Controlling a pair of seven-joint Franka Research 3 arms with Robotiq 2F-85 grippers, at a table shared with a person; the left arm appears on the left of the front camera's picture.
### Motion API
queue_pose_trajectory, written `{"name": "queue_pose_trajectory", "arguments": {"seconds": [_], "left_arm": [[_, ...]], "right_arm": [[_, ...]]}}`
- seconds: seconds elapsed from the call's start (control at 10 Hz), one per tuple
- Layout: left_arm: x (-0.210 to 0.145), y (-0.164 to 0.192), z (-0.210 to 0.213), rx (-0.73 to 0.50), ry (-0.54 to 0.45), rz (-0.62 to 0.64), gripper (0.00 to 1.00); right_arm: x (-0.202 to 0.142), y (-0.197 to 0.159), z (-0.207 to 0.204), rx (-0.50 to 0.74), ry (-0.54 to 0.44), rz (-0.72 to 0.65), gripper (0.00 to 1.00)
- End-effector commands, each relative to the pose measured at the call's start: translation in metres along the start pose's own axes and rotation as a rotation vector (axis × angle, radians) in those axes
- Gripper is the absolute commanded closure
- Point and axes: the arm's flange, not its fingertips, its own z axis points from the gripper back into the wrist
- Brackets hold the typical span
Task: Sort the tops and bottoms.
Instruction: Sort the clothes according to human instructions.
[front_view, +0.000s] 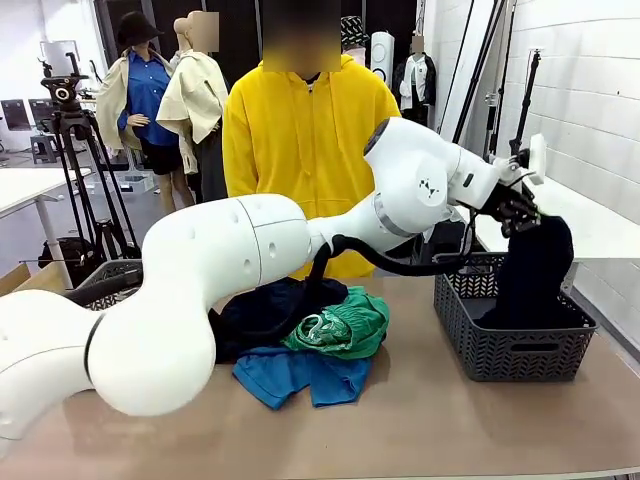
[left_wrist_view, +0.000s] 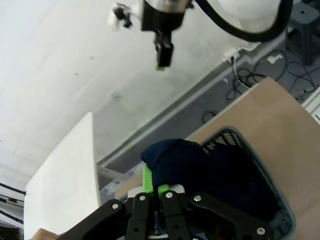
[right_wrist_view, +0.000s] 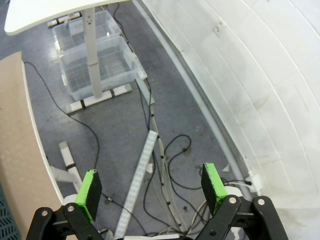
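My left arm reaches across to the right, and my left gripper (front_view: 520, 214) (left_wrist_view: 152, 189) is shut on a dark navy garment (front_view: 535, 270) (left_wrist_view: 176, 162). The garment hangs from the fingers down into a grey basket (front_view: 510, 352) (left_wrist_view: 239, 141). Bright green shorts (front_view: 343, 324) with a white drawstring lie on a pile in the middle of the table. They rest on another dark navy piece (front_view: 262, 312) and bright blue shorts (front_view: 296, 376). My right gripper (right_wrist_view: 152, 186) is open and empty, out past the table's edge over the floor.
A person in a yellow hoodie (front_view: 305, 135) stands at the far side behind the pile. A second dark basket (front_view: 108, 280) sits at the left behind my arm. Cables and clear plastic boxes (right_wrist_view: 95, 60) lie on the floor under my right gripper.
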Motion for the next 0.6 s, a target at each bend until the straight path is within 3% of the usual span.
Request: {"name": "queue_pose_trajectory", "arguments": {"seconds": [0.0, 0.5], "left_arm": [[0.001, -0.01, -0.008, -0.091, 0.086, -0.027, 1.0], [-0.025, -0.051, -0.019, -0.239, 0.176, -0.001, 0.98]], "right_arm": [[-0.001, -0.002, 0.0, -0.001, 0.007, 0.011, 0.0], [-0.001, -0.002, 0.0, -0.001, 0.007, 0.011, 0.0]]}}
